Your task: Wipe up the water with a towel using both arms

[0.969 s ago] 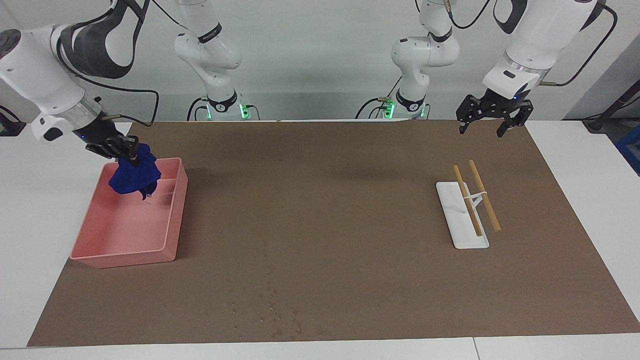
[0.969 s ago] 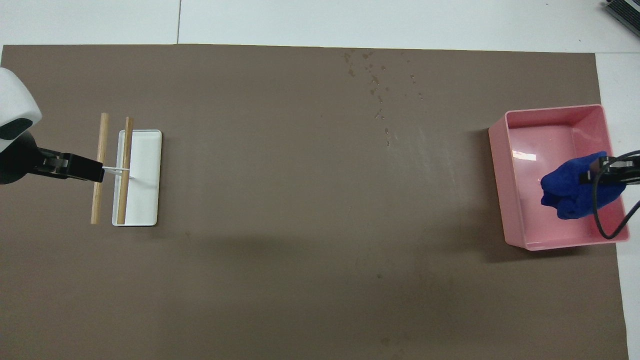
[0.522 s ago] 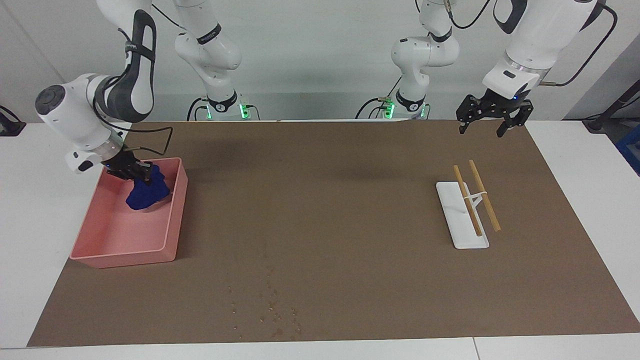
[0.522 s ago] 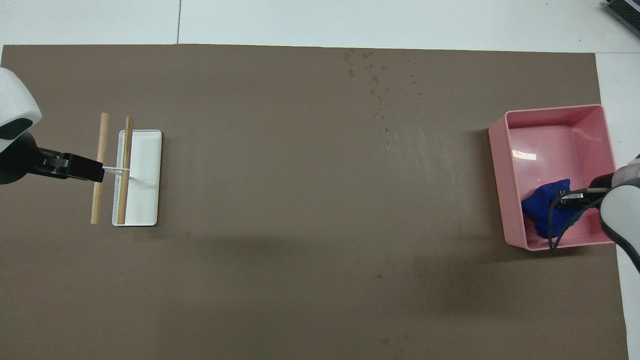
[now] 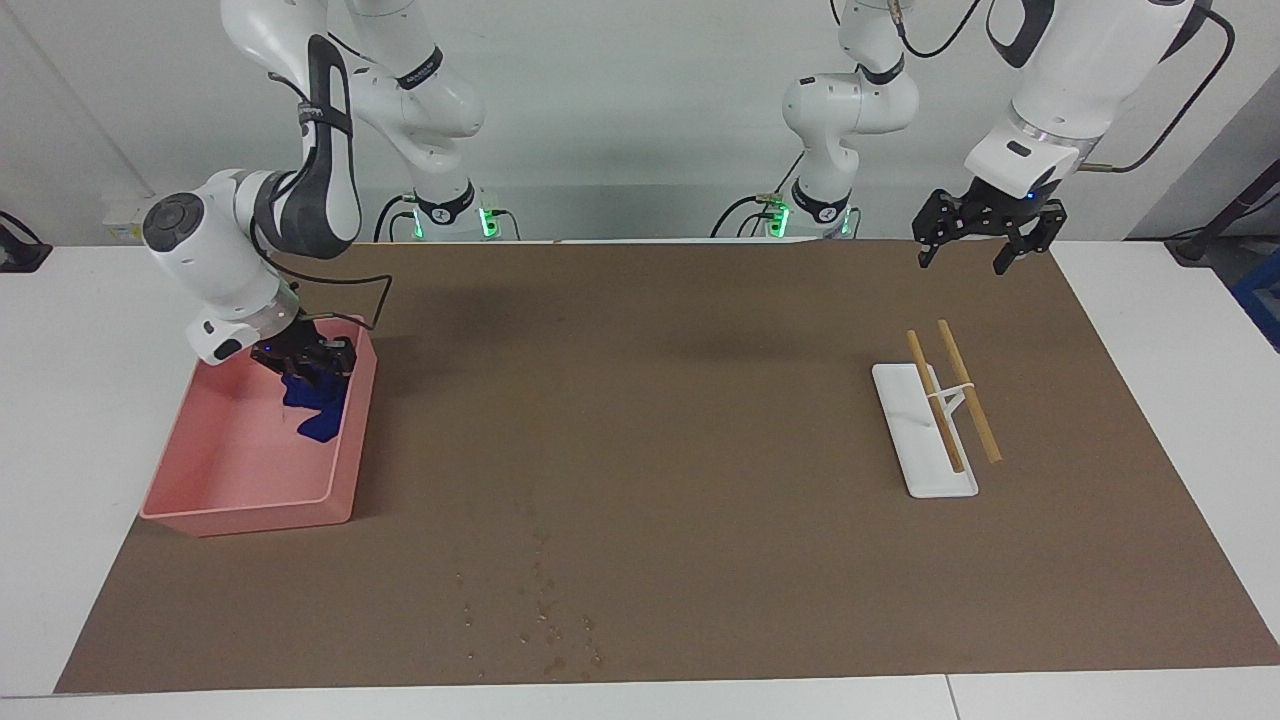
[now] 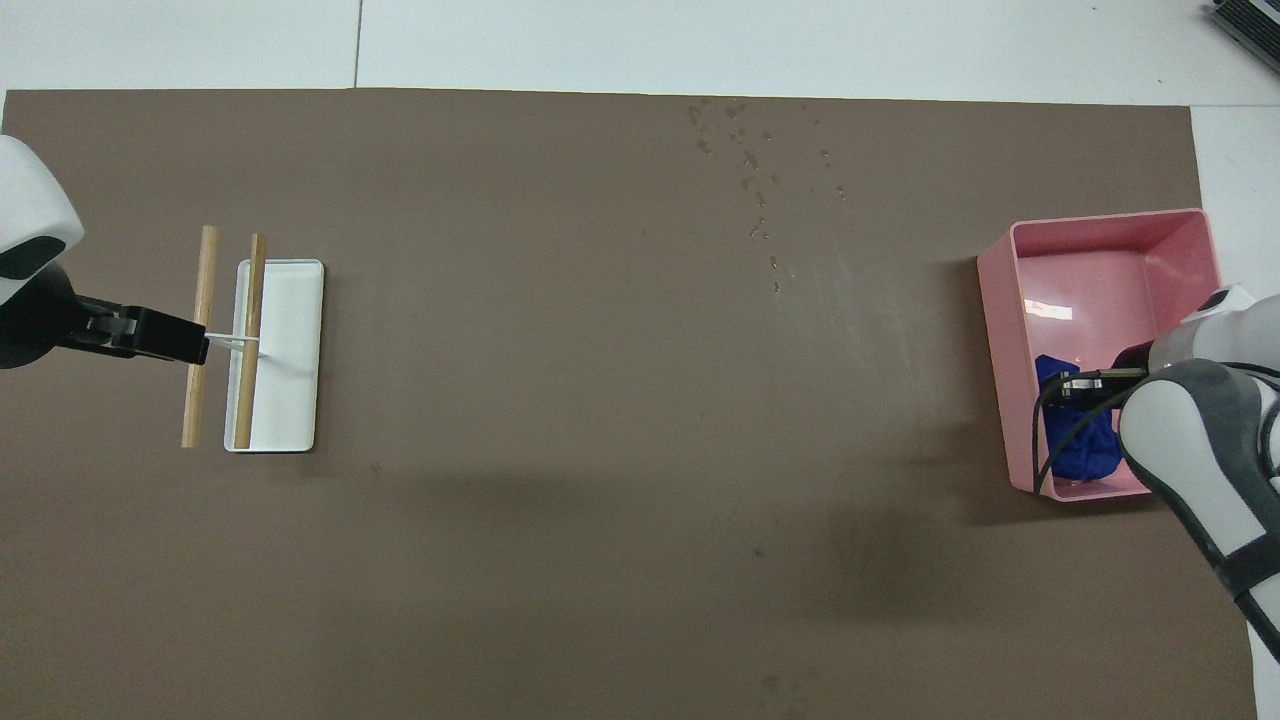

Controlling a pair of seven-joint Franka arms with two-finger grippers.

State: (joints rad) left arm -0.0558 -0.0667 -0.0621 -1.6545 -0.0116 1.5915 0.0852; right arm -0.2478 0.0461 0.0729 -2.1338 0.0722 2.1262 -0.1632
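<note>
Two arms face you across the brown mat (image 5: pixel 700 450): your left claw (image 5: pixel 985 243) hangs spread wide and empty over the mat's edge, your right claw (image 5: pixel 305 362) sits low in the pink bin (image 5: pixel 240 470) against the blue towel (image 5: pixel 312 405), grip unreadable, while the water (image 5: pixel 540 610) beads farthest from the robots.

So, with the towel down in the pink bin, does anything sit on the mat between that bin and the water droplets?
Nothing visible does. The blue towel lies in the pink bin under the right end effector. Only bare brown mat separates the bin from the water droplets. The white stand with two wooden sticks sits toward the left arm's end.
</note>
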